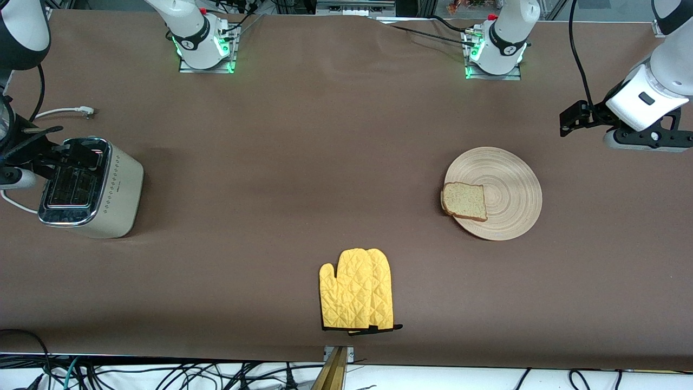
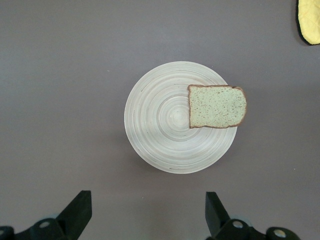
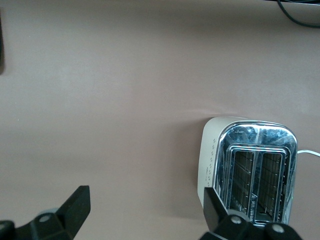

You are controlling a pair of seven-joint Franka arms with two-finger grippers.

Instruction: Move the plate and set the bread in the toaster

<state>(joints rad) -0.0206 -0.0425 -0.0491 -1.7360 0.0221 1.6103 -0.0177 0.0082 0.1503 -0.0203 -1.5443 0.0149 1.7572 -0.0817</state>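
Taking stock, first entry: nothing of the task is done yet, as I judge it.

Item, plate (image 1: 506, 187): flat on the desk (image 1: 325, 162) toward my left arm's end, unmoved so far as I can tell. It lies below and just ahead of my left hand (image 2: 145, 215).

Item, bread (image 1: 464, 201): one slice on the plate's edge, its crust overhanging the rim on the side toward the yellow oven mitt (image 1: 356, 290). Not gripped by anything.

Item, toaster (image 1: 89, 187): upright at my right arm's end, both slots empty in the right wrist view (image 3: 252, 170), white cord (image 1: 65, 112) trailing away from it. It sits directly under my right hand (image 3: 145, 215), one finger (image 3: 215, 207) overlapping its side.

Item, left hand: hanging above the desk beside the plate, fingers spread wide, holding nothing.

Item, right hand: over the toaster, fingers likewise spread and empty.

Outstanding: the plate still to be moved; the bread still to be picked up, carried the length of the desk and dropped into a slot. Both steps remain whole.
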